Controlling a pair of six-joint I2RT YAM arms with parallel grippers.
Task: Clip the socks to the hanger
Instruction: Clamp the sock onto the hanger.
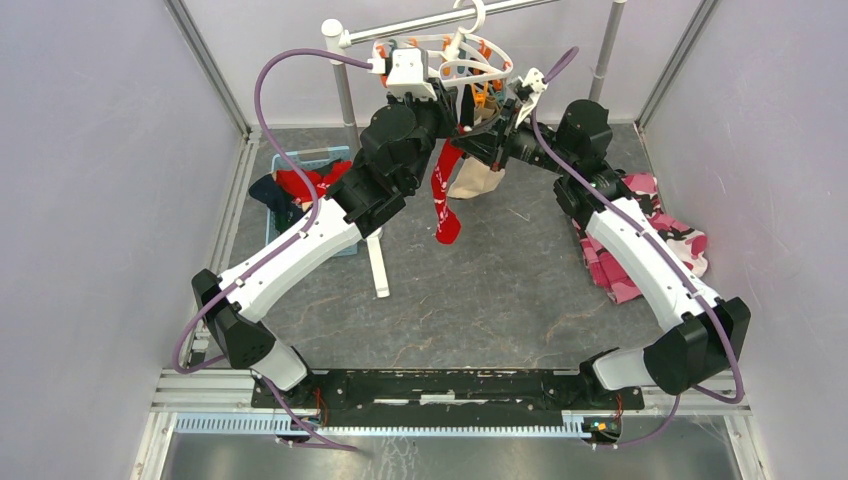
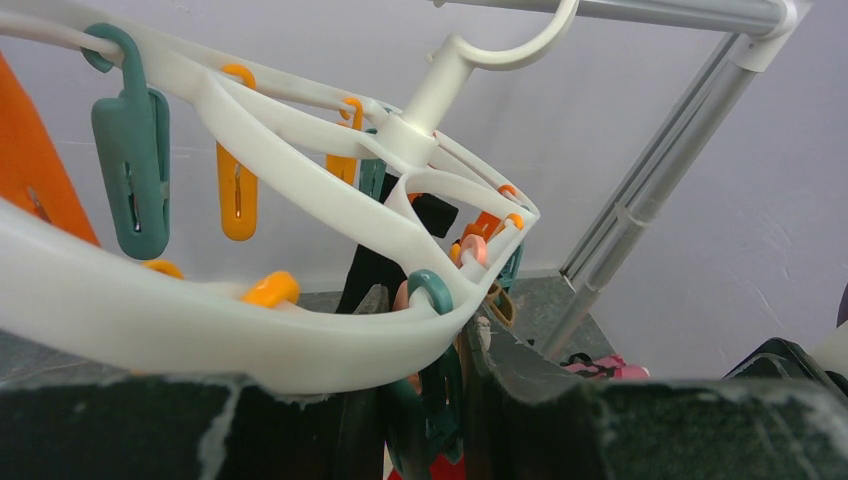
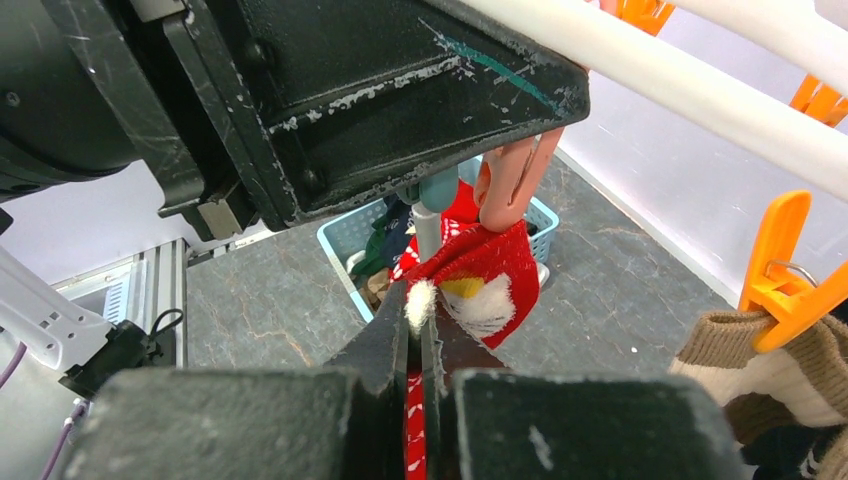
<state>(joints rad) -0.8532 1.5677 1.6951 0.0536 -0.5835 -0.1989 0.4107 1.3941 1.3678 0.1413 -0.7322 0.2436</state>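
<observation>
Up close only, right pincer (image 3: 421, 318) nips red sock (image 3: 492, 268).

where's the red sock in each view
top external: centre, red sock hanging below the hanger.
left wrist: only a red sliver at the bottom edge.
right wrist: centre, pinched in the right end effector.
shared landmark: the hanger, white in all three views.

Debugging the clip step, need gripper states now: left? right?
Left gripper: closed on a teal clothespin, as far as visible.
Right gripper: closed, pinching the red sock.
</observation>
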